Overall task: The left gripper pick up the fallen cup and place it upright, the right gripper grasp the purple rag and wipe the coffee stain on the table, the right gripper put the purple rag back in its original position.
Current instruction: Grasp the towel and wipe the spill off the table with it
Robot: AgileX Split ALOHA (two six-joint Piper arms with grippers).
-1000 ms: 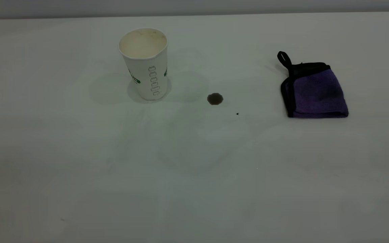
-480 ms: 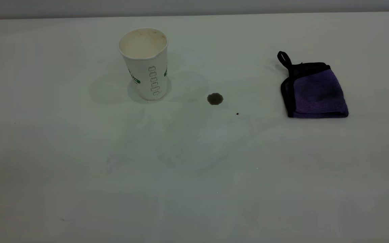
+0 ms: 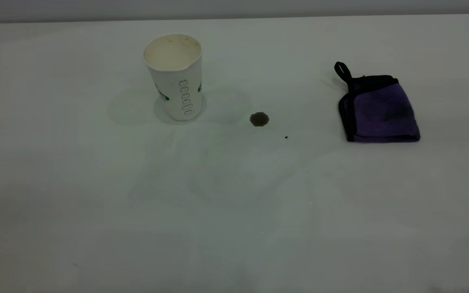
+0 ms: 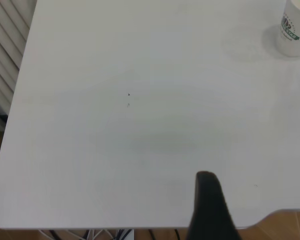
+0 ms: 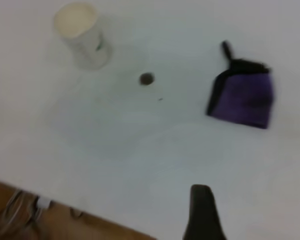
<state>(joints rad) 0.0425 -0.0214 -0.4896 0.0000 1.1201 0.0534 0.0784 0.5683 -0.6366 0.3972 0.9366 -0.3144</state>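
My right claw [image 5: 202,215] high over table's near edge, grip state unclear. Moving toward folded purple microfibre rag [image 3: 381,110], may snag loop; sweeping small brown coffee stain [image 3: 259,119] could topple upright white paper cup [image 3: 175,77].

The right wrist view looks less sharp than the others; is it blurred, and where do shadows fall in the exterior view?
Right wrist view: yes, soft; the purple rag and cup have smeared edges. Exterior view: sharp, with faint overlapping shadows around the cup on the table. Left wrist view: evenly lit.
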